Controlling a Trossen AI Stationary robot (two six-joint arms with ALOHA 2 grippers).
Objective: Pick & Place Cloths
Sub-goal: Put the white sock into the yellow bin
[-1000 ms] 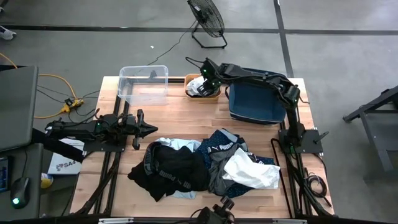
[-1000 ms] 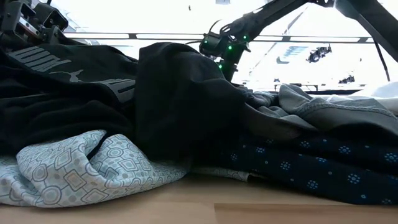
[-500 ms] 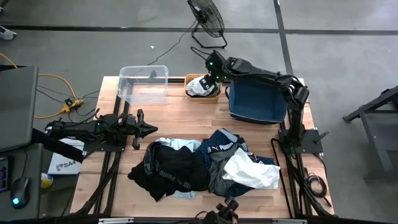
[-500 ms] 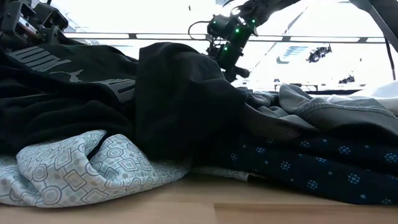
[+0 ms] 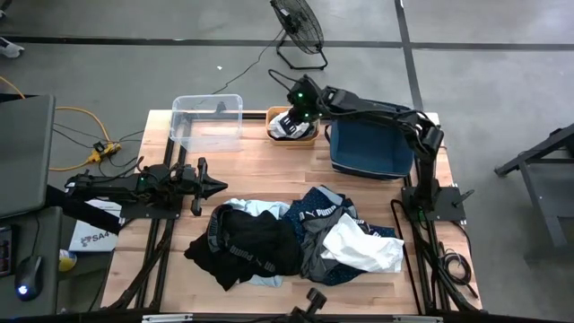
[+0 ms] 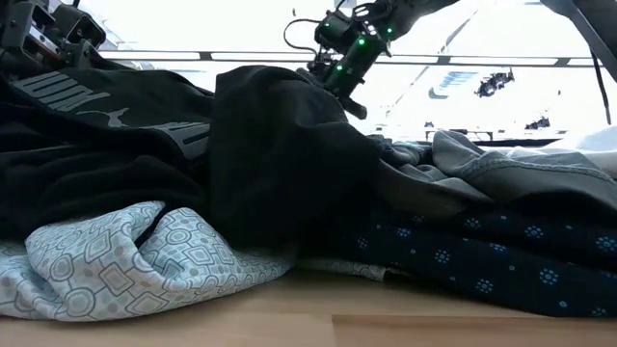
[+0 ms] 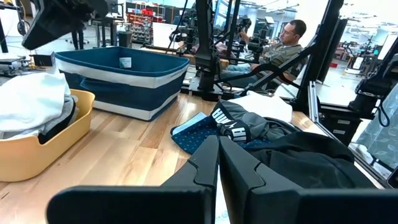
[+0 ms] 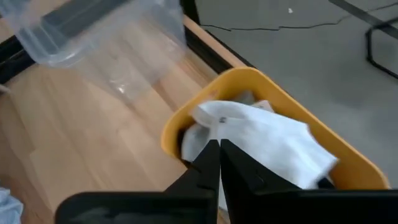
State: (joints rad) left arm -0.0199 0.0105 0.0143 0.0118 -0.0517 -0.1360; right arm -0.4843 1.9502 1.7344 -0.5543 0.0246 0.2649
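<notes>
Right gripper [image 5: 299, 109] hovers, jaws closed and empty, over the orange bin [image 5: 308, 137]; left gripper [image 5: 218, 187] waits, closed and empty, at the table's left side.

In the high view the right arm reaches to the upper centre of the frame, its fingers pressed together above a white cloth [image 8: 267, 140] lying in the orange bin, with dark fabric under it. The clear bin [image 5: 207, 122] stands to the left of it and the dark blue bin [image 5: 368, 148] to the right. The remaining cloths lie heaped at the lower centre of the table [image 5: 260, 175]: a black cloth with white lettering [image 5: 247, 244], a light blue patterned cloth [image 6: 116, 255], a grey cloth [image 5: 314, 251], a navy dotted cloth [image 6: 482, 260] and another white cloth [image 5: 363, 247]. A person sits in the background of the left wrist view.
</notes>
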